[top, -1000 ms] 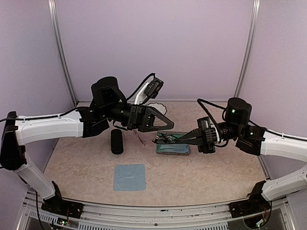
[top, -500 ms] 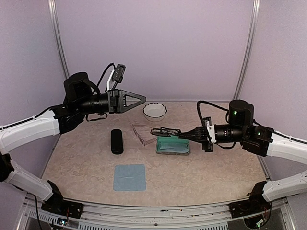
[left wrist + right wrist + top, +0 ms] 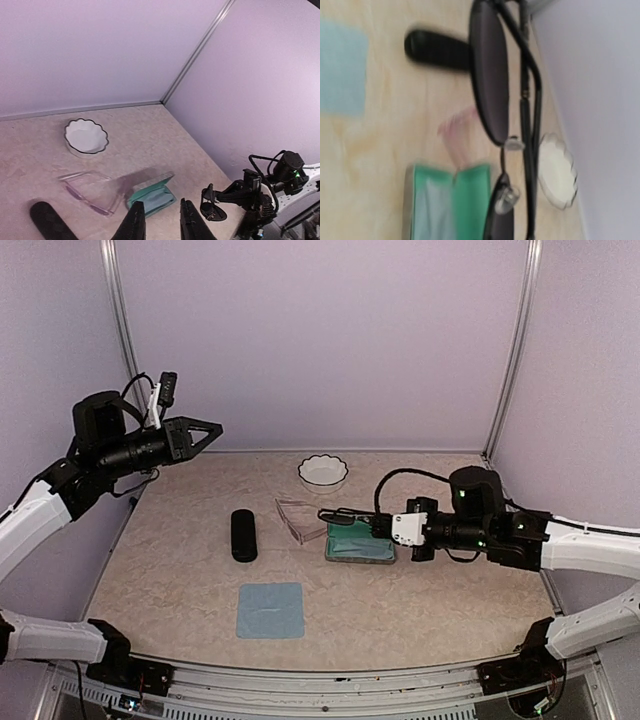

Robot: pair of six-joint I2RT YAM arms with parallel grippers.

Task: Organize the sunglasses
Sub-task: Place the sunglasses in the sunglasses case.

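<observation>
The round dark sunglasses (image 3: 338, 516) hang in the air with my right gripper (image 3: 376, 524) shut on them, just above the left end of the open grey case with teal lining (image 3: 360, 541). In the right wrist view one dark lens (image 3: 490, 75) and the thin black arms fill the middle, over the teal case (image 3: 450, 205). The pale pinkish-clear sunglasses (image 3: 298, 518) lie on the table left of that case. My left gripper (image 3: 207, 429) is high at the far left, away from everything. Its fingers (image 3: 135, 224) stand slightly apart with nothing between them.
A black oblong case (image 3: 243, 535) lies left of the clear pair. A light blue cloth (image 3: 271, 609) is spread near the front. A white scalloped bowl (image 3: 323, 471) stands at the back. Purple walls enclose the table on three sides.
The left arm has swung away from the dark sunglasses, back and to the far left, and its jaws have parted a little. The right gripper keeps the glasses and has turned over the case.
</observation>
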